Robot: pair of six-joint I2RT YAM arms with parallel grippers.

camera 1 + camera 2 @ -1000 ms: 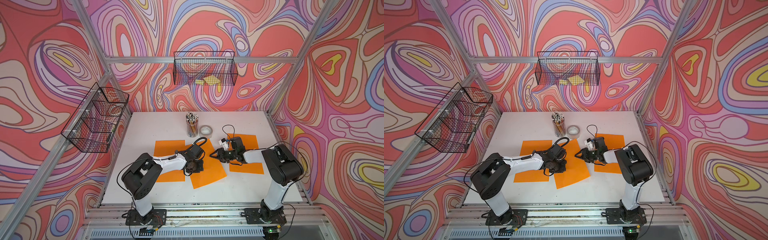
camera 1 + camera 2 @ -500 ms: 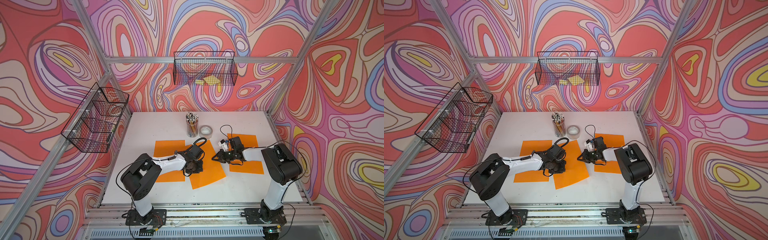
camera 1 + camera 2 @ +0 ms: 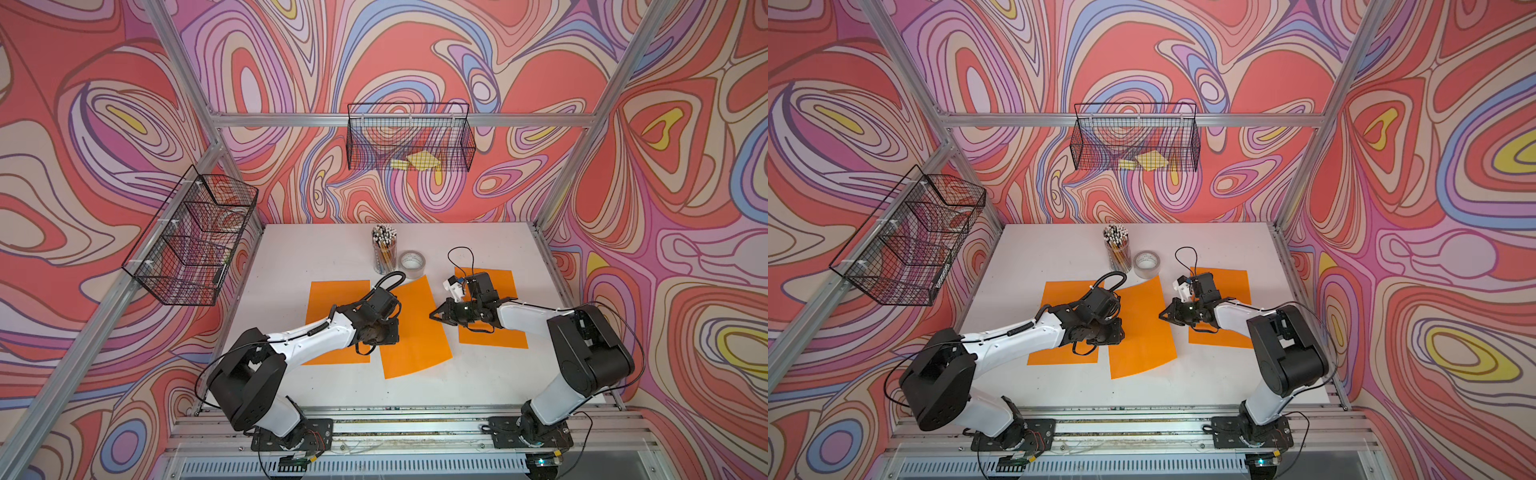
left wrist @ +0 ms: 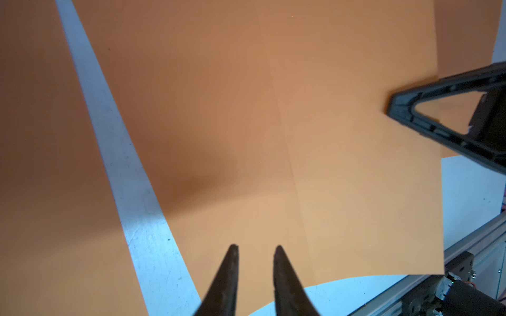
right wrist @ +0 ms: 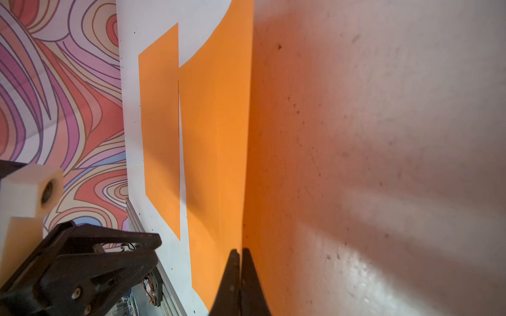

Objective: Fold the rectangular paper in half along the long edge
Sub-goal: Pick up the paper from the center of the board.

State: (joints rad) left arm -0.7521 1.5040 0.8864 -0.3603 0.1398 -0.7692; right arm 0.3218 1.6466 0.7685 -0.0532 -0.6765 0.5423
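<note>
Orange paper [image 3: 419, 332] lies mid-table between the two arms. Its long axis runs front to rear, skewed slightly so the far end points toward the tape roll [image 3: 412, 264]. Near short edge of the sheet [image 3: 1142, 332] reads as a curve in both top views, so it is bowed, not flat. A faint line runs lengthwise down the sheet [image 4: 273, 136] in the left wrist view. Right gripper [image 5: 241, 250] has its fingers pressed together on the right long edge, about midway along; the edge runs straight into the seam between them. Left gripper [image 4: 256, 247] sits over the left long side, fingers parted by a narrow gap with nothing between them; contact with the sheet cannot be told. Two more orange sheets lie square to the table: left sheet [image 3: 332, 299] just beside the task sheet, right sheet [image 3: 498, 336] under the right arm. Table [image 3: 311, 257] is white and lightly scuffed. Pencil cup [image 3: 384, 249] stands beside the tape roll, rear of centre. Walls carry red, pink and lilac swirls behind an aluminium frame. Rear basket [image 3: 409, 137] holds yellow scraps [image 3: 422, 160]. Side basket [image 3: 191, 237] hangs on the left wall.
</note>
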